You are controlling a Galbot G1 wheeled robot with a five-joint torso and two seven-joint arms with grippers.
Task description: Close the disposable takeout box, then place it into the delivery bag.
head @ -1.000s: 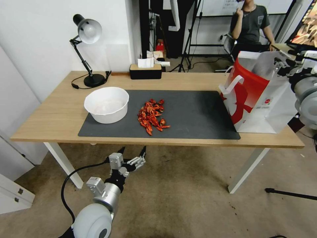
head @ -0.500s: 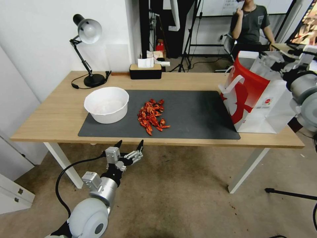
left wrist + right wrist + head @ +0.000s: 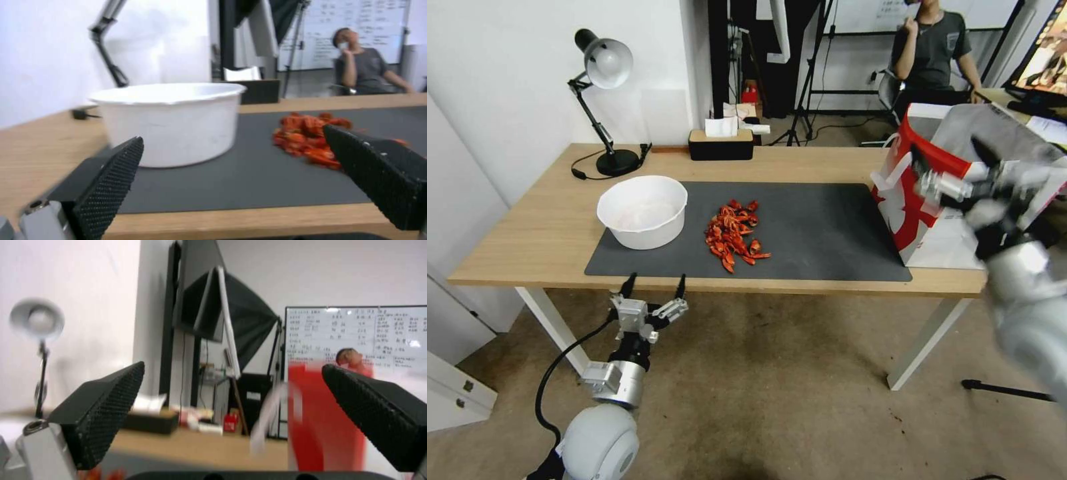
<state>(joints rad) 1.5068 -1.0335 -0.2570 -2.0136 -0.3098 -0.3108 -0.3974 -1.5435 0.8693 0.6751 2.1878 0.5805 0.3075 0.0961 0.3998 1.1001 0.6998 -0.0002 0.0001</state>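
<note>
The disposable takeout box is out of view. The delivery bag [image 3: 908, 200], red and white paper with white handles, stands upright at the table's right end; it is a red blur [image 3: 320, 420] in the right wrist view. My right gripper [image 3: 950, 159] hovers open in front of the bag's upper part, holding nothing, with its black fingers [image 3: 104, 406] spread wide. My left gripper [image 3: 656, 280] is open and empty just below the table's front edge. It points at the white bowl [image 3: 173, 123].
On the dark mat [image 3: 827, 233] sit a round white bowl [image 3: 642, 211] and a pile of red pieces [image 3: 732, 233]. A desk lamp [image 3: 602, 63] and a black tissue box [image 3: 720, 143] stand along the table's back edge.
My right arm swung in from the far right, down and left, so its gripper is now in front of the bag. My left gripper shifted left, staying open.
</note>
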